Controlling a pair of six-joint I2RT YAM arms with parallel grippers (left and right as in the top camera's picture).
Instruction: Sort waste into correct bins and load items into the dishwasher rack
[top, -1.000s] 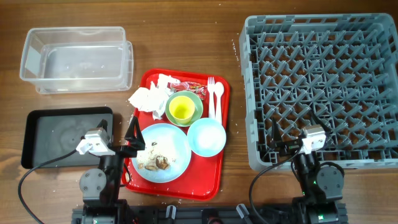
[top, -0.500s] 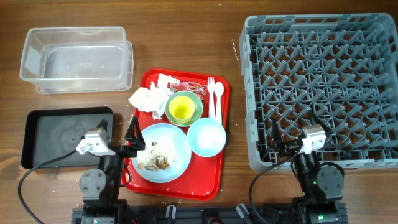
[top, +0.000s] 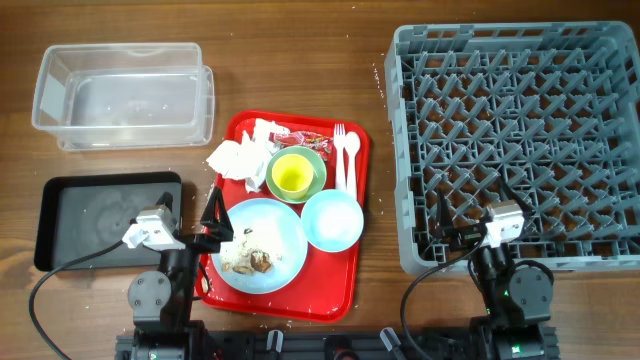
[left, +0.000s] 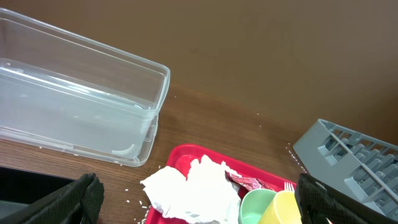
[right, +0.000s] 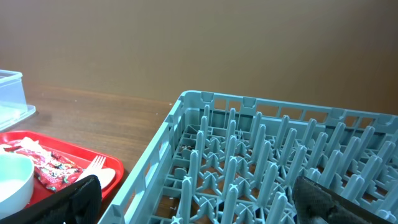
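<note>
Left end effector (left: 198, 186) and right end effector (right: 196, 186) agape, empty, near crumpled napkins (top: 238, 160) and grey lattice rack (top: 520, 130)

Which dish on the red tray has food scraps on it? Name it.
The large light blue plate: brown scraps lie on it. The smaller light blue bowl looks empty, and the pale green bowl holds only a yellow cup.

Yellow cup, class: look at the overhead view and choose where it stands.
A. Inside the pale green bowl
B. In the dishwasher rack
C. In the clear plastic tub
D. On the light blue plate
A: seen from above, the yellow cup sits inside the pale green bowl, whose rim shows around it, on the red tray.
</note>
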